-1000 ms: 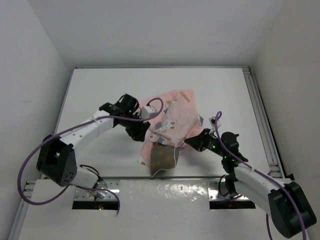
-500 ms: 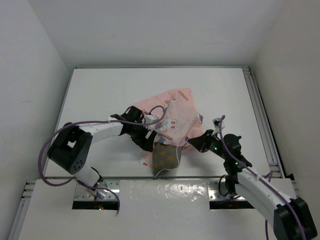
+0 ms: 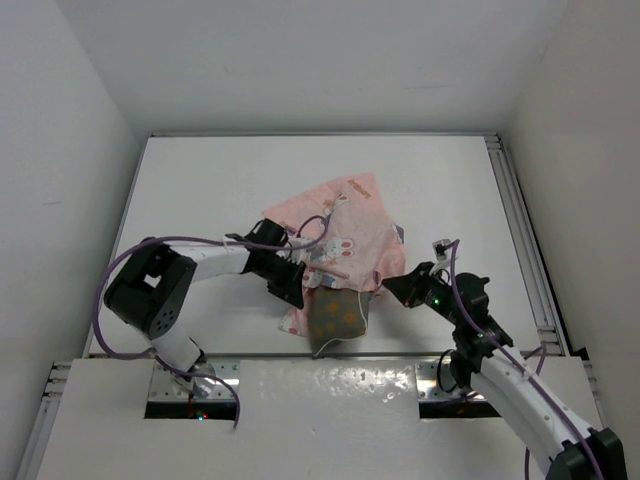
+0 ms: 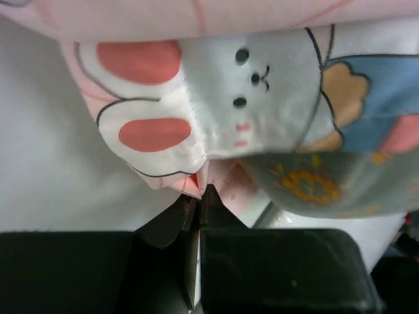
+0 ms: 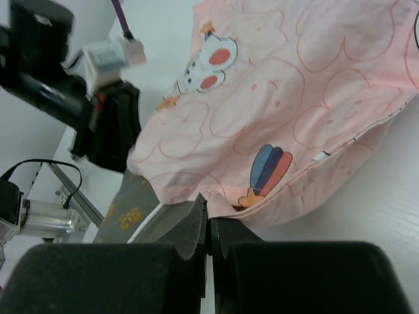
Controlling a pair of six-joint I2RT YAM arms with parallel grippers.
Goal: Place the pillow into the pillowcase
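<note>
Lying at the lower centre of the overhead view, the olive-brown dotted pillow [image 3: 335, 318] has its far end covered by the pink rabbit-print pillowcase [image 3: 345, 225]. Its near end pokes out toward the arm bases. The pillowcase spreads up and to the right across the white table [image 3: 200, 190]. Just left of the pillow, the left gripper [image 3: 293, 287] pinches the pillowcase's edge, its fingers [image 4: 163, 226] pressed together on a fold of cloth. At the pillow's right, the right gripper [image 3: 393, 287] is clamped on the pillowcase hem.
</note>
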